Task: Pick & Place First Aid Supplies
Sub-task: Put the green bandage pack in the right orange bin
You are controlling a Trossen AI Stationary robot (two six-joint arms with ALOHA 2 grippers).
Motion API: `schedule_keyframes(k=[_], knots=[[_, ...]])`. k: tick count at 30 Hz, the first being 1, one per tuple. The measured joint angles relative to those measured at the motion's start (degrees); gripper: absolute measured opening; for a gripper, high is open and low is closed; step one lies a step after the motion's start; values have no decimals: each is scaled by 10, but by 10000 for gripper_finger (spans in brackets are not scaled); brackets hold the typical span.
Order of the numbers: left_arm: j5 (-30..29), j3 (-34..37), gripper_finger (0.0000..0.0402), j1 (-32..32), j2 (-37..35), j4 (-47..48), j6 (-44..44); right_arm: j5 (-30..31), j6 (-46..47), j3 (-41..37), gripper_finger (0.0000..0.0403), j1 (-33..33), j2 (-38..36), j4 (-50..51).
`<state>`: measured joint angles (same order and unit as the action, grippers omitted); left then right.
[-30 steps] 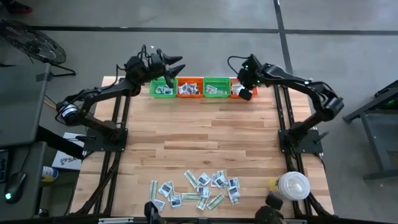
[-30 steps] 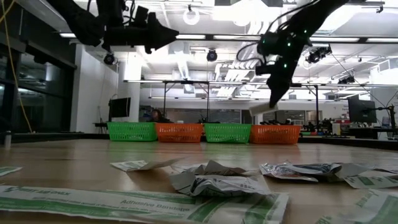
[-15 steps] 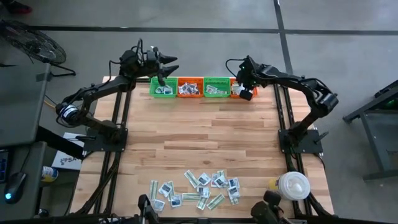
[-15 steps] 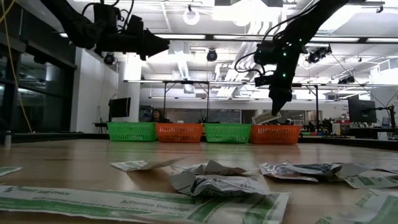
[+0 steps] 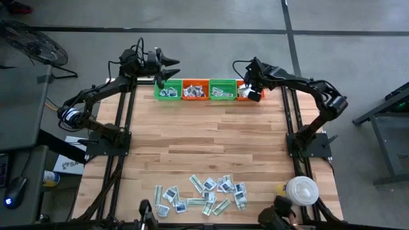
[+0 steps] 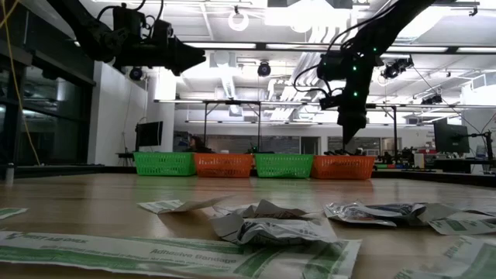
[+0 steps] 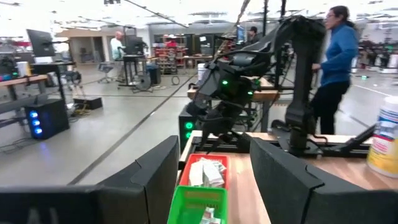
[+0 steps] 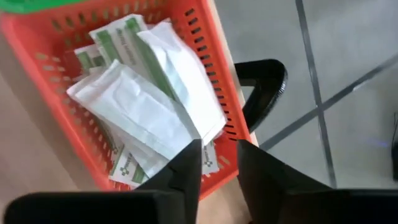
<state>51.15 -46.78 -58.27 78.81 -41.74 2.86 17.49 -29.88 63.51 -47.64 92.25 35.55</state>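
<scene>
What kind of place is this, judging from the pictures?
Probably a robotics lab or workshop: a concrete floor, other workbenches under ceiling lights, and a person standing among equipment beyond the wooden table.

Bright overhead lighting, glare on ceiling lamps (image 6: 325, 15); near packets (image 6: 271, 229) look perhaps blurred.

In the low view, the long green-and-white packet (image 6: 178, 252) lying nearest on the bench (image 6: 93, 203) bore pale lettering that appeared to read "Adhesive Bandage"; a smaller line at its left end stayed illegible; print on the other packets could not be read.
</scene>
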Motion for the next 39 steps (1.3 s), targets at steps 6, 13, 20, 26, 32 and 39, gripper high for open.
schedule_keyframes(k=[6, 13, 20, 26, 32, 39], knots=[[60, 0, 195, 1, 0, 1, 6, -10, 52, 0, 130, 8, -28, 2], [118, 0, 195, 8, 0, 51, 21, -47, 85, 0, 141, 35, -98, 2], [96, 0, 195, 77, 0, 143, -14, -97, 117, 0, 140, 47, -165, 9], [21, 0, 195, 179, 0, 226, -31, -159, 153, 0, 138, 54, -225, 58], [-120, 0, 195, 308, 0, 327, -42, -210, 155, -1, 138, 64, -285, 122], [-311, 0, 195, 475, 0, 424, 7, -241, 169, -81, 137, 88, -381, 116]])
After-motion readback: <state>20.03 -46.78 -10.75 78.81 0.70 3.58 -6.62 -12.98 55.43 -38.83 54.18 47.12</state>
